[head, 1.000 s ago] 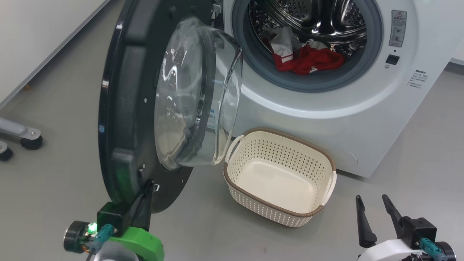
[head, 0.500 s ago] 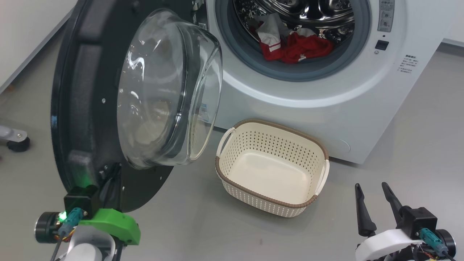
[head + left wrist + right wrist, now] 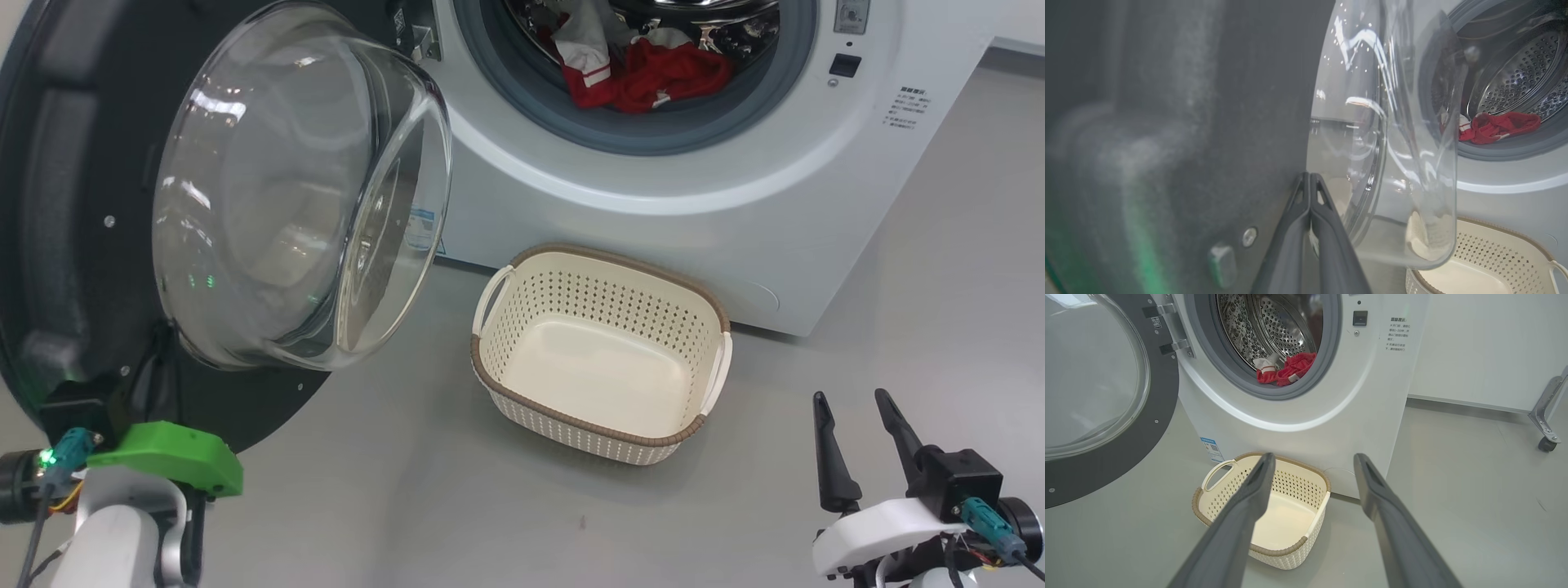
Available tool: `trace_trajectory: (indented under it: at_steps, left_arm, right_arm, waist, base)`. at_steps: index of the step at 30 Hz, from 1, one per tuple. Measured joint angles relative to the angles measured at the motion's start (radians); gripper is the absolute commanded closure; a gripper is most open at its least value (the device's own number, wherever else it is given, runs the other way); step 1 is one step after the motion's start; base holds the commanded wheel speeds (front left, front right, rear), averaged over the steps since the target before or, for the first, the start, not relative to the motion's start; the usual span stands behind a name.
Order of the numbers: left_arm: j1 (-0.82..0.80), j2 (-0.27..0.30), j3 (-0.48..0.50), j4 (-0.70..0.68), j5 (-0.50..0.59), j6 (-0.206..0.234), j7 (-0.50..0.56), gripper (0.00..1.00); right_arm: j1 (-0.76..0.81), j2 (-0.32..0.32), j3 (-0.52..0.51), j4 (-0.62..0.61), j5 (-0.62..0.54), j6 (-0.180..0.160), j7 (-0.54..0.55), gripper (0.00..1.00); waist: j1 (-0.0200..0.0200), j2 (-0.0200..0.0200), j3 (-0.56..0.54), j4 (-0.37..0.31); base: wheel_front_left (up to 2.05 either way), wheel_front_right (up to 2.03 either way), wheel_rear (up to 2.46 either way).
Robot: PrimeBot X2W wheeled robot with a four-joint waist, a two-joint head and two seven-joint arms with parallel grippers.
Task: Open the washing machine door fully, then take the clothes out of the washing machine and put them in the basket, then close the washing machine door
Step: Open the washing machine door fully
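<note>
- We see the washing machine door [image 3: 269, 188] swung wide open, its clear glass bowl bulging out.
- The clothes [image 3: 653, 77], red and white, lie inside the washing machine [image 3: 653, 229].
- Our cream basket [image 3: 571, 441] stands empty on the floor [image 3: 408, 506], just before the machine.

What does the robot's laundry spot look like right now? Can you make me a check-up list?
Surface: grey floor, bare.
Job's things: washing machine open; washing machine door swung wide; red-and-white clothes inside the machine; basket empty, on the floor in front of the machine.
Clutter: nothing seen.
Grippers: left gripper shut, tips at the door's dark inner face; right gripper open, empty, to the right of the basket.
Cables: right wrist cable and left wrist cable, both with teal plugs.
Surroundings: white wall; metal leg with a caster.
</note>
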Motion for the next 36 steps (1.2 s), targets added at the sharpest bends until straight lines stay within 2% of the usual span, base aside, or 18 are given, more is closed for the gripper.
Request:
trace_trajectory:
  at_steps: [15, 22, 36]
  left_arm:
    - [-0.095, 0.030, 0.121, 0.129, -0.019, 0.000, -0.017, 1.00]
    - [-0.105, 0.040, 0.139, 0.163, -0.020, 0.002, -0.029, 1.00]
    - [-0.046, -0.014, 0.111, 0.129, 0.002, 0.005, -0.061, 1.00]
  right_arm:
    - [-0.026, -0.012, -0.006, -0.001, 0.000, -0.001, 0.000, 0.00]
    - [-0.033, -0.012, -0.005, 0.002, 0.000, 0.000, 0.000, 0.00]
    - [-0.031, -0.012, -0.016, 0.015, 0.000, 0.000, 0.000, 0.00]
  waist:
    - [0.0000, 0.0000, 0.033, -0.011]
    - [0.0000, 0.0000, 0.032, -0.018]
    - [0.0000, 0.0000, 0.010, -0.021]
  base:
    - [0.00, 0.00, 0.00]
    - [0.00, 0.00, 0.00]
    - [0.00, 0.00, 0.00]
